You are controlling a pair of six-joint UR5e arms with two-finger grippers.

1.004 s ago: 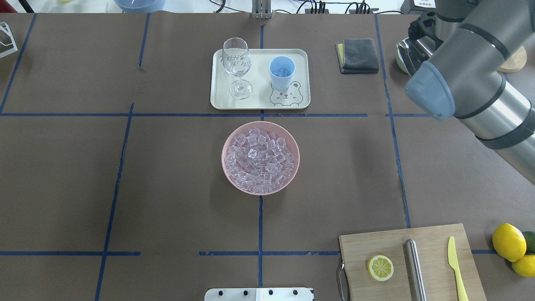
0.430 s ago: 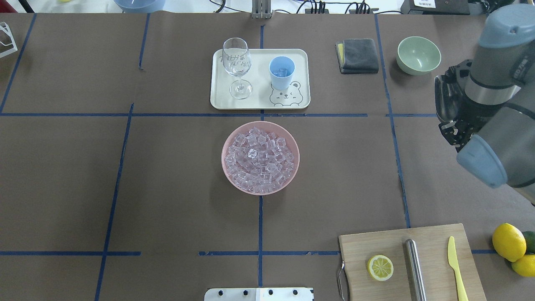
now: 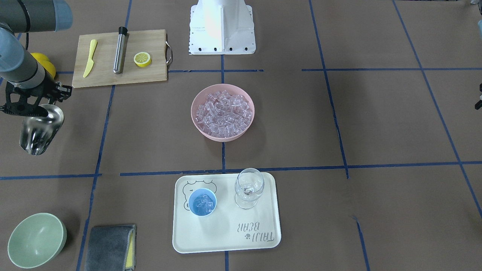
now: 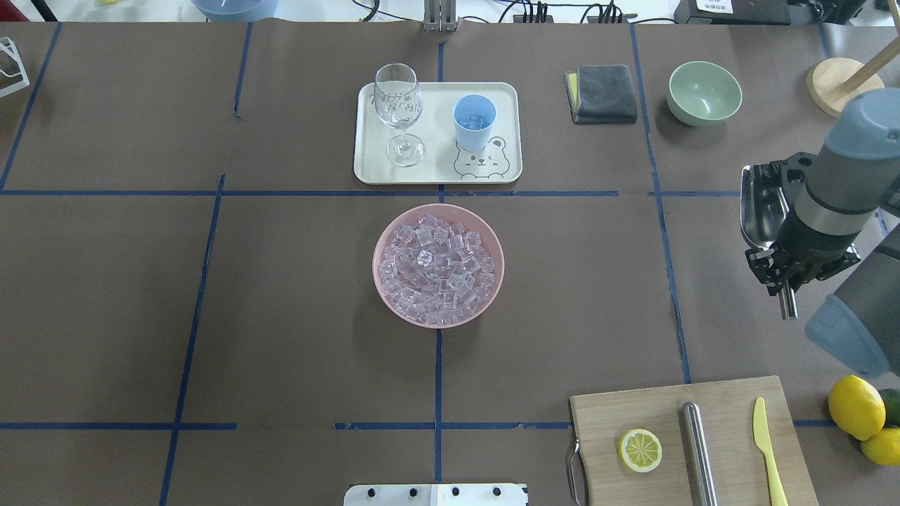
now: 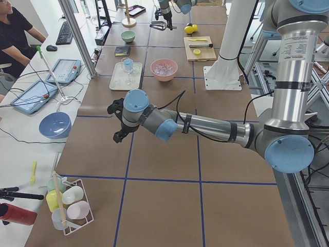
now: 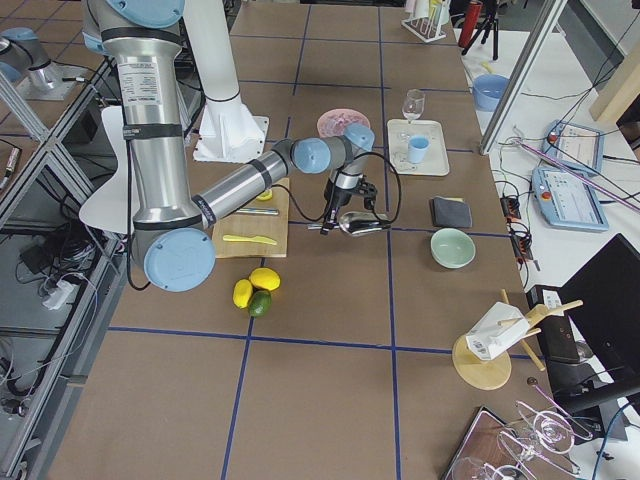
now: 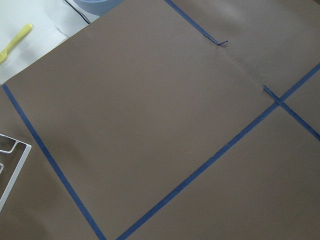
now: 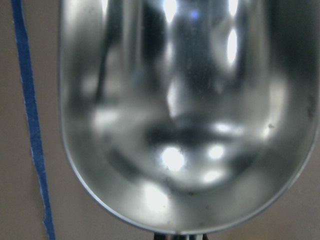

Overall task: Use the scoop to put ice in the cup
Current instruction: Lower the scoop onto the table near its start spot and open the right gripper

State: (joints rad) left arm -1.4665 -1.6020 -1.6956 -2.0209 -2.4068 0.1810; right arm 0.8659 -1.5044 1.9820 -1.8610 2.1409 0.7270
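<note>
My right gripper [image 4: 789, 270] is shut on the rod handle of the shiny steel scoop [image 4: 756, 206], held above the table's right side. In the front-facing view the scoop [image 3: 38, 130] hangs below the gripper [image 3: 29, 106]. Its trough [image 8: 180, 115] fills the right wrist view and is empty. The ice [image 4: 437, 266] fills a pink bowl [image 4: 382, 239] at the table's middle. The light-blue cup [image 4: 474, 121] stands on a cream tray [image 4: 436, 176] and holds a few cubes [image 3: 202, 202]. My left gripper [image 5: 119, 122] shows only in the exterior left view; it is wide open.
A wine glass [image 4: 399, 105] stands on the tray left of the cup. A grey cloth [image 4: 605, 93] and a green bowl [image 4: 704, 91] lie at the back right. A cutting board [image 4: 731, 407] with a lemon half, steel cylinder and yellow knife is near right; lemons [image 4: 856, 406] beside it.
My right arm has swung the scoop from over the green bowl toward the near right side of the table. The bowl of ice, cup and tray have not moved.
</note>
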